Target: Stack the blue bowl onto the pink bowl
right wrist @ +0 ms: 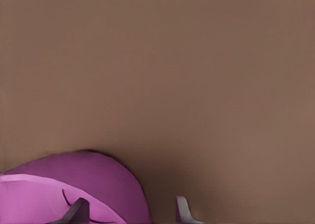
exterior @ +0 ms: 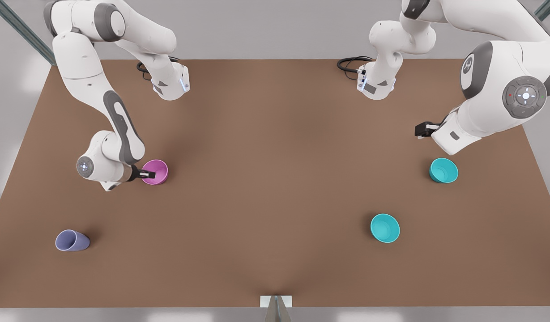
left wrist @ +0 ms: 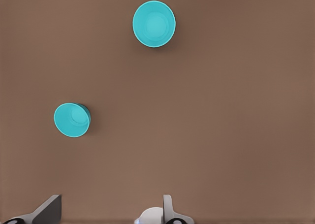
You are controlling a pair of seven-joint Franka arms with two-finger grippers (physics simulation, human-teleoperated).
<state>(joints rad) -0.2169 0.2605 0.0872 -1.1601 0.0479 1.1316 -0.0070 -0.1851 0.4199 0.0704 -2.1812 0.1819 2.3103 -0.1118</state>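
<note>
Brown surface (exterior: 275, 188), items as found.

Pink bowl (exterior: 155, 171): upright, toward the front view's left, mid-depth. The right hand (exterior: 148, 174) is at it, one finger (right wrist: 76, 211) inside the bowl and the other finger outside the wall, the rim between them. The fingers are spread either side of the wall; whether they press it cannot be told.

Blue bowl (exterior: 385, 228): teal, upright, open side up, toward the front view's right and nearer the front edge of the surface. It stands alone, well apart from the pink bowl, touched by nothing.

Second teal bowl (exterior: 444, 170): same size and colour, farther back and nearer the front view's right edge, apart from the first. The left hand (exterior: 421, 130) hovers above the surface near this bowl, off to its rear, touching nothing. In the left wrist view its fingers (left wrist: 49, 209) stand spread, with bare surface between them, and both teal bowls lie ahead.

Lavender-grey cup (exterior: 72, 240): tapered, near the front view's lower left corner, well apart from everything.
</note>
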